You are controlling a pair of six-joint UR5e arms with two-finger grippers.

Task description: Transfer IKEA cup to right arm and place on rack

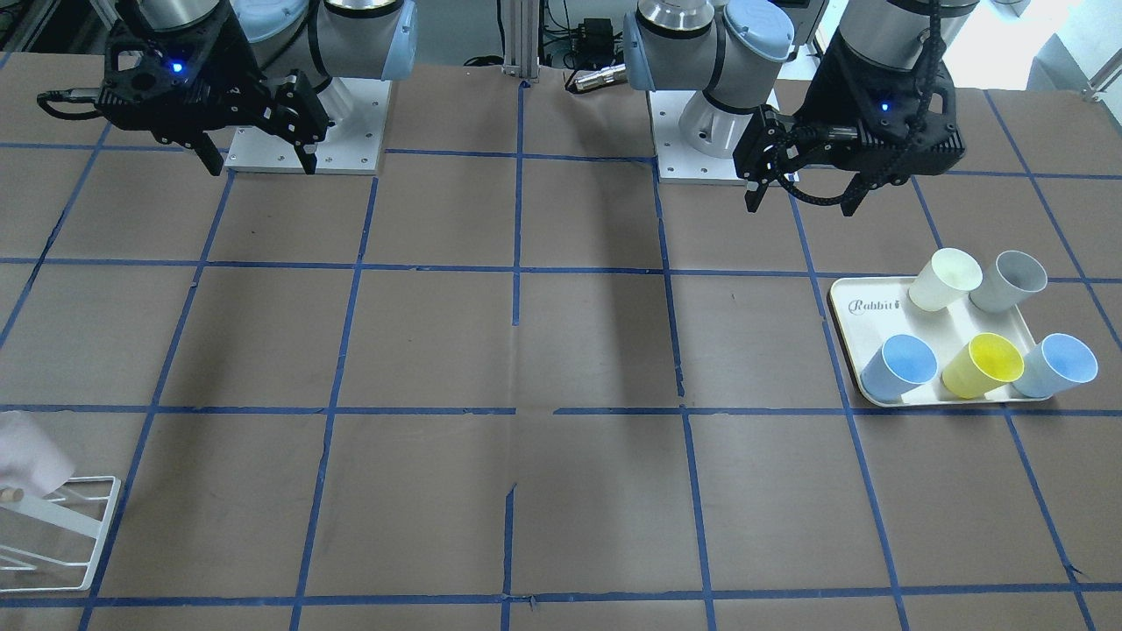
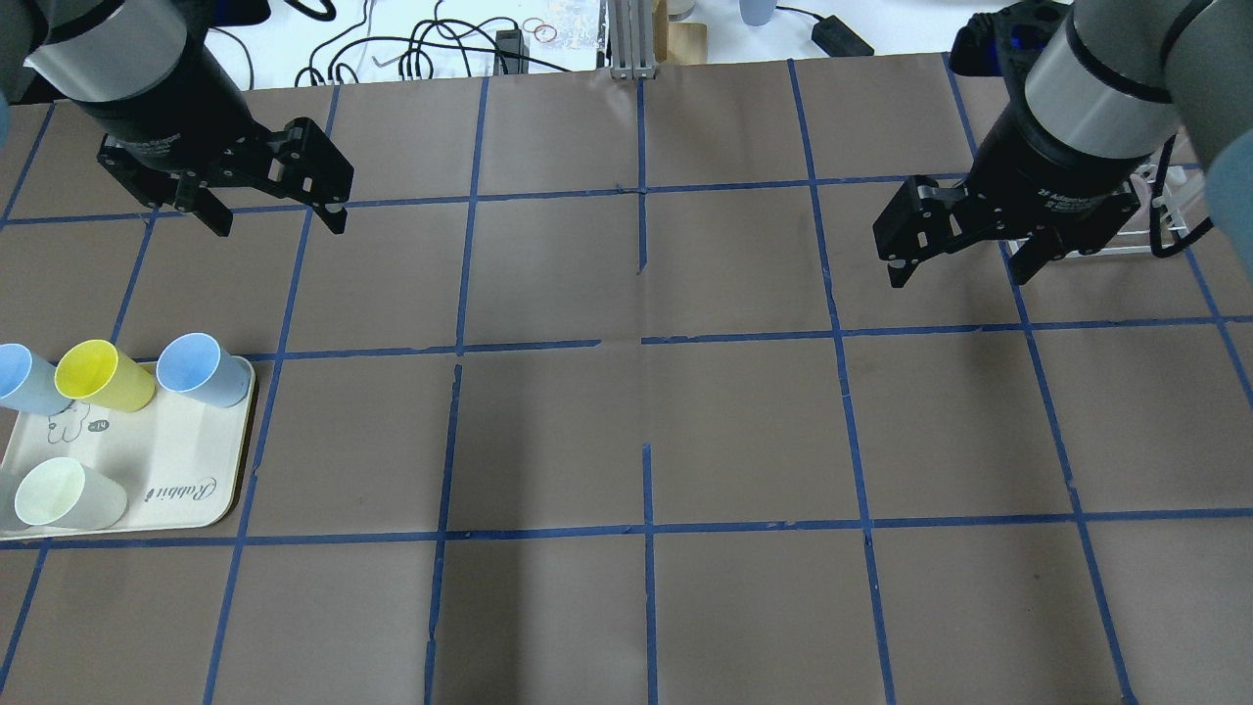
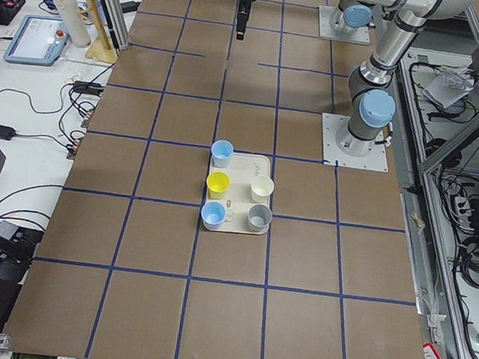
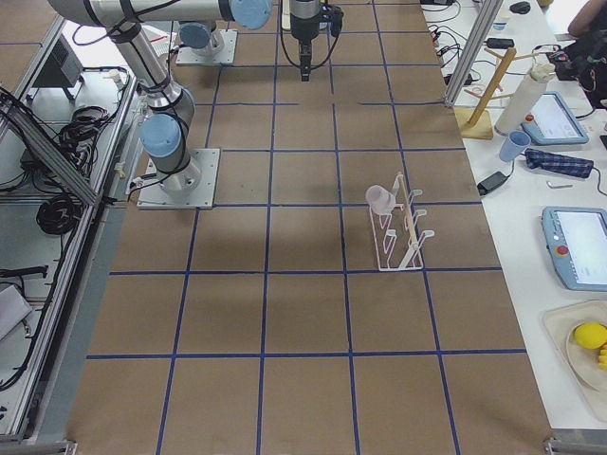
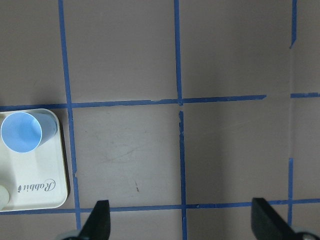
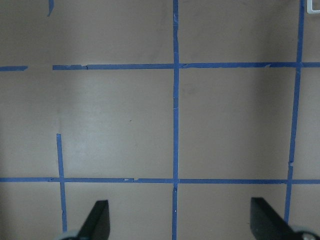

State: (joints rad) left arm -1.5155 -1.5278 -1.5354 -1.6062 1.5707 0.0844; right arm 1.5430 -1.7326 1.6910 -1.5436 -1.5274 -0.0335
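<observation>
The pale pink IKEA cup (image 4: 379, 198) hangs tilted on the white wire rack (image 4: 399, 241), on an upper peg. In the front-facing view the cup (image 1: 28, 457) shows blurred at the left edge, above the rack (image 1: 79, 524). My right gripper (image 2: 957, 277) is open and empty, raised above the table in front of the rack (image 2: 1170, 211), well clear of the cup. It also shows in the front-facing view (image 1: 260, 165). My left gripper (image 2: 279, 225) is open and empty, high over the table's far left part, also seen in the front-facing view (image 1: 802, 203). Both wrist views show spread fingertips (image 5: 100, 220) (image 6: 97, 220) over the table, the left one also part of the tray with a blue cup.
A cream tray (image 2: 186, 470) at the robot's left holds a cream-white cup (image 2: 61, 493), a yellow cup (image 2: 98, 374), two blue cups (image 2: 201, 368) and a grey cup (image 1: 1012, 280). Blue tape lines grid the brown table. Operator benches with gear line the far side.
</observation>
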